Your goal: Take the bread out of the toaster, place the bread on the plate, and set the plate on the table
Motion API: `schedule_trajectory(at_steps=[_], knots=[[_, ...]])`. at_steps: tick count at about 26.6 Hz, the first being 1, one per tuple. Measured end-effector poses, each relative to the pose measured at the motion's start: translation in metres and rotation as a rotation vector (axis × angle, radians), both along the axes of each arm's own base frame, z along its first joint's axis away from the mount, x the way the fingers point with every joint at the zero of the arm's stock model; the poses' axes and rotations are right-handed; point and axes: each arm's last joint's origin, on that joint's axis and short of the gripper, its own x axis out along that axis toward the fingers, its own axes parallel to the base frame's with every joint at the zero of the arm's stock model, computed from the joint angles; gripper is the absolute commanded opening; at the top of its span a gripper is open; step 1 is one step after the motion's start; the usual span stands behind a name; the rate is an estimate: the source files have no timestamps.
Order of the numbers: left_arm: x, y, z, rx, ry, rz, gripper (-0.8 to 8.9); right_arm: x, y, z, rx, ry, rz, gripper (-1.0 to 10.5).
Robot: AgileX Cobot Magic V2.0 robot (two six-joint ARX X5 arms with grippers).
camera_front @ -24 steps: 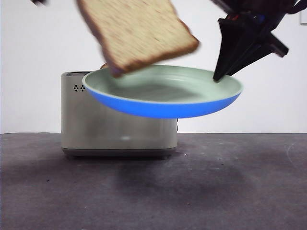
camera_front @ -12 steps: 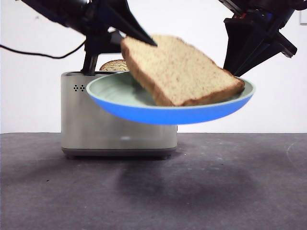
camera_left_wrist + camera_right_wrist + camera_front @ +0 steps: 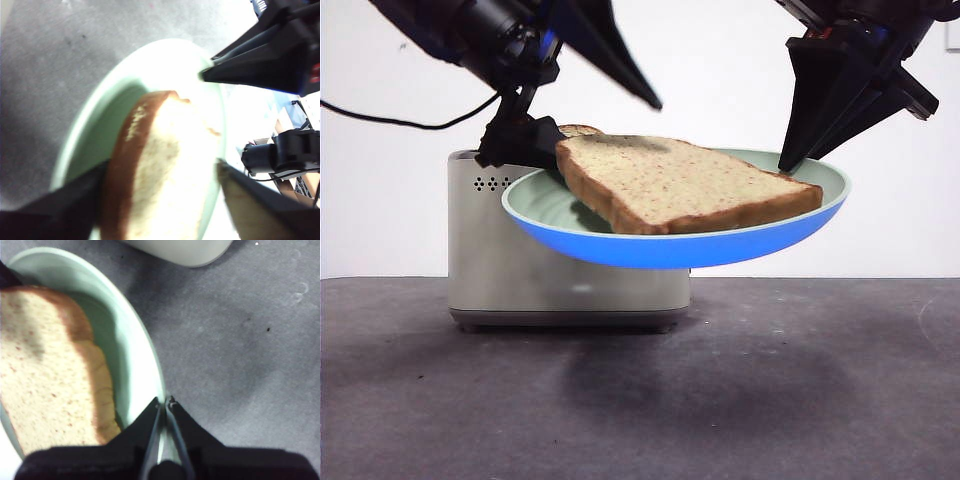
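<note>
Across the bottom of the front view runs the table point(image 3: 640, 390), dark grey and scuffed, with the toaster point(image 3: 520, 270) standing on it toward the left, cream-sided with a cluster of small dark holes near its top corner. Above the table, in front of the toaster, the plate point(image 3: 620, 240) hangs in the air, mint green inside and blue underneath, tilted slightly. On the plate lies the bread point(image 3: 680, 185), a thick speckled slice with a brown crust, resting flat inside the rim. At the plate's far right edge the right gripper point(image 3: 165, 402) is clamped on the rim, jaws pinched tight around it. Over the plate's other side the left gripper point(image 3: 160, 175) hangs with its jaws spread apart on either side of the bread, not gripping it.
</note>
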Motion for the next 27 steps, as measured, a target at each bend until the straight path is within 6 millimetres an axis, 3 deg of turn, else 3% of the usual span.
schedule_trajectory(at_steps=[3, 10, 15, 21, 27], knots=[[-0.003, 0.002, 0.033, -0.029, -0.057, 0.002, 5.32, 0.000, 0.000, 0.000, 0.001, -0.001, 0.000, -0.1], [-0.036, 0.020, 0.147, -0.109, -0.293, -0.044, 5.32, 0.004, -0.007, 0.000, -0.001, -0.001, -0.030, -0.1], [-0.071, 0.040, 0.192, -0.130, -0.450, -0.061, 5.30, 0.006, -0.012, -0.001, -0.003, -0.004, -0.041, -0.1], [-0.133, 0.080, 0.226, -0.078, -0.664, 0.056, 5.30, 0.020, -0.008, -0.014, -0.006, 0.014, -0.041, -0.1], [-0.169, 0.100, 0.233, -0.071, -0.712, 0.077, 5.30, 0.041, 0.003, -0.047, 0.008, 0.102, -0.017, -0.1]])
